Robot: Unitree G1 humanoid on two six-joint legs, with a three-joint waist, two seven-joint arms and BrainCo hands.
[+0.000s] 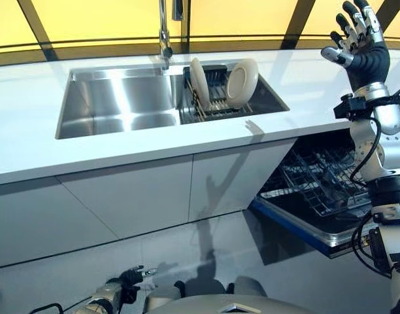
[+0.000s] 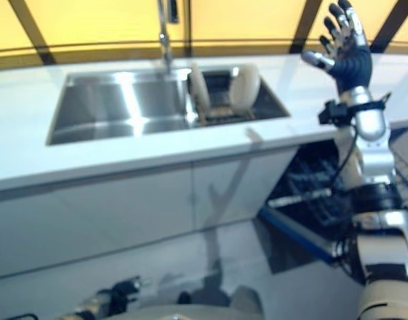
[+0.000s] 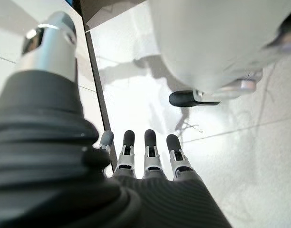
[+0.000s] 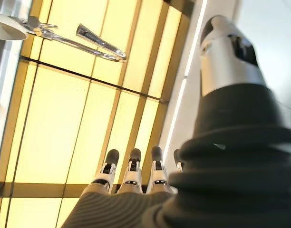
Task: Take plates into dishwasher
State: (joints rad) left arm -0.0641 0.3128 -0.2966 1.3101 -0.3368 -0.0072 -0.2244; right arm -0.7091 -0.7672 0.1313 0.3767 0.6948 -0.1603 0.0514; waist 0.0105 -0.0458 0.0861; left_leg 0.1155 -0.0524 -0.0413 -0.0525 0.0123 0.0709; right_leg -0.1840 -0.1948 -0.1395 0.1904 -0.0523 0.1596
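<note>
1. My right hand (image 1: 360, 40) is raised above the counter (image 1: 30, 154), fingers spread and straight, holding nothing; it is well to the right of the sink (image 1: 115, 104) and above the open dishwasher (image 1: 317, 190).
2. My left hand (image 3: 140, 156) hangs low toward the floor, far below the sink, fingers straight and loosely together, also empty.
3. The plates are not yet touched. Two pale ones stand on edge in a dark dish rack (image 1: 216, 98) that sits in the right part of the sink: the left plate (image 1: 199, 82) nearer the faucet (image 1: 165, 33), the right plate (image 1: 242, 82) leaning at the rack's far side.
4. The dishwasher's lower rack (image 1: 317, 183) is pulled out below the counter, to the right of the sink, and looks ready to receive them.
5. I judge the task barely begun: my right hand must come down and left to the rack in the sink.
6. Risks from here:
   - The plates stand close together, so spread fingers coming in from the right could knock the right plate onto the left one.
   - A smooth plate pinched by its rim alone could slip on the way over the sink's edge.
   - Lowering to the dishwasher, the plate could strike the counter front or the wire tines if I bring it in tilted.
</note>
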